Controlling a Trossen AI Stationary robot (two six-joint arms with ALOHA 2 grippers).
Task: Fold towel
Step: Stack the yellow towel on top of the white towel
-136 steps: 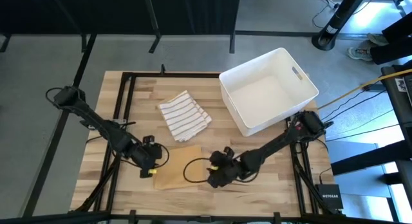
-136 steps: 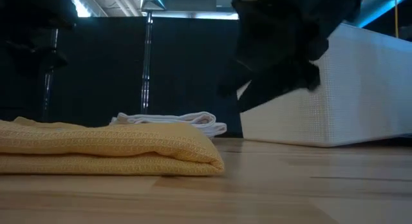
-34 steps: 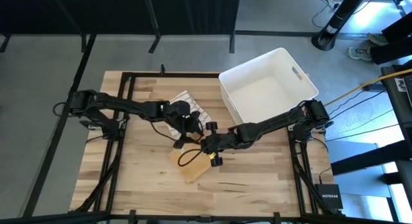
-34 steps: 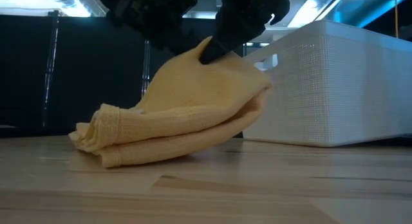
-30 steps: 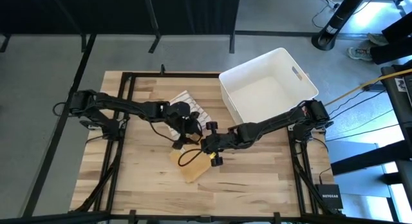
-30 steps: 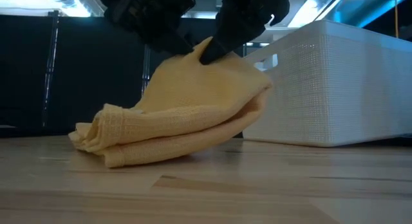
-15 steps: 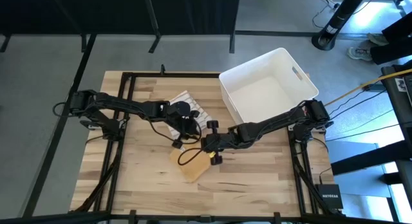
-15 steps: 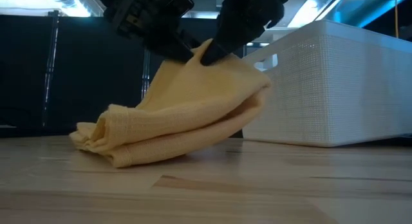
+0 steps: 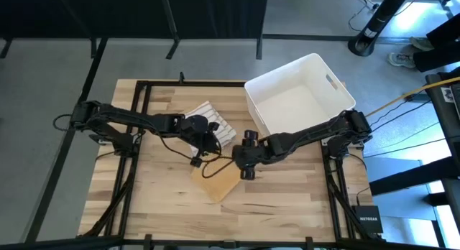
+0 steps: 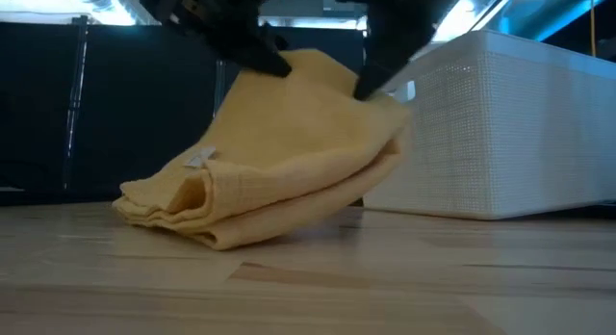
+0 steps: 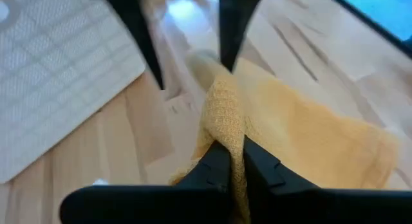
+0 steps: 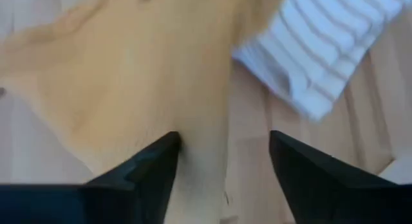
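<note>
On the left, the left arm reaches in across the tabletop (image 9: 144, 200), and its left hand (image 9: 195, 155) has just clamped shut on a ridge of the yellow towel (image 9: 218, 180); a second ago those fingers were spread, and now the left wrist view shows the cloth pinched between them. The towel lies near the middle of the tabletop, bunched in a loose double layer, with its far edge held up off the wood. Just behind it, toward the bin, a striped white towel (image 9: 208, 121) lies already folded.

Further right, the right hand (image 9: 242, 164) has made the opposite move: it held the raised edge a moment ago, and its fingers now stand wide apart over the cloth, gripping nothing. So the towel has passed from right hand to left, which I read as a regrasp in the middle of a fold, with the fold itself not yet laid flat.

At the right rear stands a white plastic bin (image 9: 338, 99), with nothing in it.
</note>
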